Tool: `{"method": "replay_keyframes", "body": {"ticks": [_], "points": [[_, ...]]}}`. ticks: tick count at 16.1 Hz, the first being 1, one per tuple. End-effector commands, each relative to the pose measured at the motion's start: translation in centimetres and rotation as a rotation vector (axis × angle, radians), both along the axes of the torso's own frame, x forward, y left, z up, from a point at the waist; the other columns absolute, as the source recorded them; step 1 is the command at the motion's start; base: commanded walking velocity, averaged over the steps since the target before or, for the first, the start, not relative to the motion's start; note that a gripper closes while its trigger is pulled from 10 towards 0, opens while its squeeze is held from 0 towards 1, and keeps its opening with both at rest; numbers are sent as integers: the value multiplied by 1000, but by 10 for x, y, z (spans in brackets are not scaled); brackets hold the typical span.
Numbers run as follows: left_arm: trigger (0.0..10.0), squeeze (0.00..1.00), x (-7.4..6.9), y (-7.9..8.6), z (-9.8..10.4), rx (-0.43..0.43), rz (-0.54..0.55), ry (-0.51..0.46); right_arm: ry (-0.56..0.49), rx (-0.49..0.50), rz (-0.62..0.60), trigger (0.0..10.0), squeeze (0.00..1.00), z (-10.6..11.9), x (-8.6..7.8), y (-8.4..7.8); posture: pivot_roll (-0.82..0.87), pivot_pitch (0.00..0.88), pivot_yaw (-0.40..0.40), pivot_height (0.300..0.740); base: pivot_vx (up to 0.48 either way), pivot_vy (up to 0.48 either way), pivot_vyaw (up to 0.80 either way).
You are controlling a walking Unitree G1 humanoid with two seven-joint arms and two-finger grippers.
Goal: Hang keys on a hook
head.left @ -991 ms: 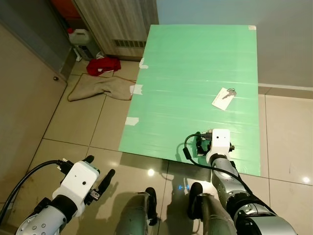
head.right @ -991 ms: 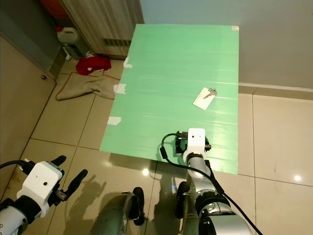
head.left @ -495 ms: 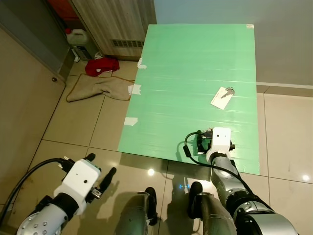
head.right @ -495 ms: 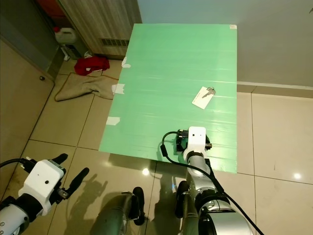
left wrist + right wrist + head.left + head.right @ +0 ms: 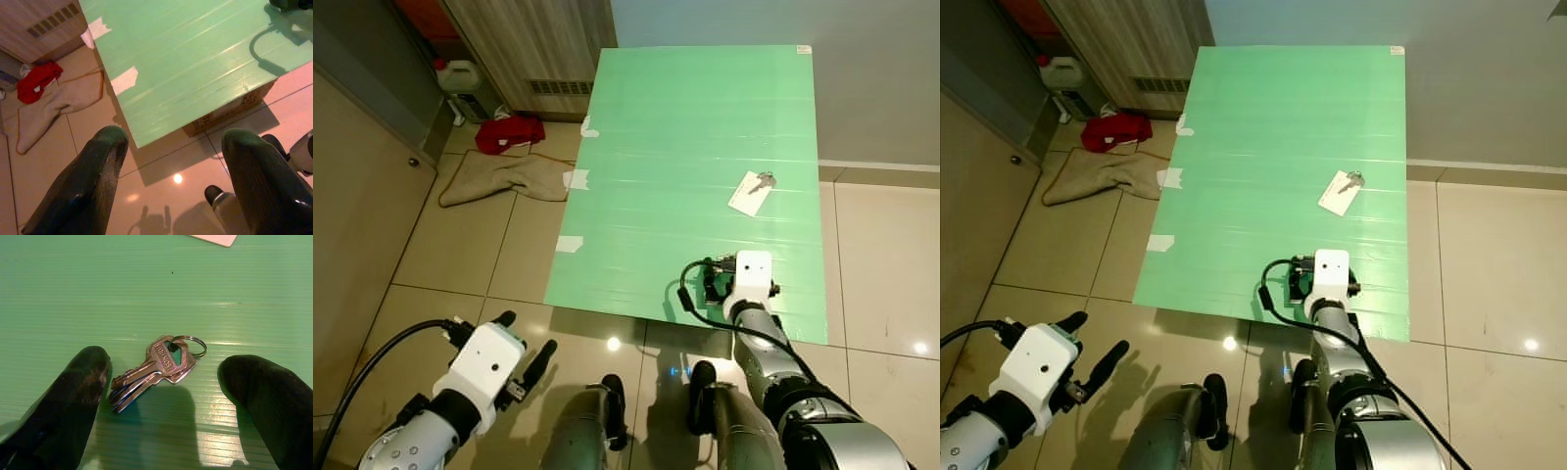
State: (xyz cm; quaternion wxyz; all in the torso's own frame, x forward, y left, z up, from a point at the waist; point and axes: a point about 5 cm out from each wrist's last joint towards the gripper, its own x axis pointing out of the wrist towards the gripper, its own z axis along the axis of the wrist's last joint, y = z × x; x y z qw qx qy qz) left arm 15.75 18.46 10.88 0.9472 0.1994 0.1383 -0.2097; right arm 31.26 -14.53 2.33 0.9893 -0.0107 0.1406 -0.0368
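Right wrist view showing the keys (image 5: 155, 367) lying flat on the green counter (image 5: 685, 147), a small bunch on a ring, sitting between the two black fingers (image 5: 73, 396) of the right gripper (image 5: 168, 396) with jaws spread wide and touching nothing. Left eye view placing that right gripper low over the near edge of the counter, with a white card (image 5: 749, 193) and a second key (image 5: 766, 179) lying farther up the same green surface. Left gripper (image 5: 176, 176) hanging over the tiled floor (image 5: 460, 245) beside the counter, jaws apart, near a beige cloth (image 5: 504, 174) and a red cloth (image 5: 511, 131).
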Motion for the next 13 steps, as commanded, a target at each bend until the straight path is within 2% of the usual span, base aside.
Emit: {"method": "replay_keyframes", "body": {"ticks": [1, 8, 9, 10, 13], "points": [[10000, 0, -7, 3, -5, 11, 5, 38, 115, 17, -30, 10000, 1000, -23, -18, -1, 361, 394, 155, 740, 0, 0, 0], [10000, 0, -9, 4, -8, 6, 10, 57, 126, 10, -35, 10000, 1000, -26, -21, -4, 358, 387, 158, 740, 0, 0, 0], [10000, 0, -9, 4, -7, 6, 8, 57, 118, 7, -51, 0, 1000, -25, -21, -6, 357, 388, 159, 740, 0, 0, 0], [10000, 0, -8, 4, -7, 6, 6, 57, 109, 10, -52, 0, 0, -23, -19, -6, 352, 391, 161, 740, 0, 0, 0], [10000, 0, -7, 3, -7, 4, 1, 56, 101, 9, -52, 0, 0, -21, -17, -7, 349, 398, 164, 740, 0, 0, 0]]}}
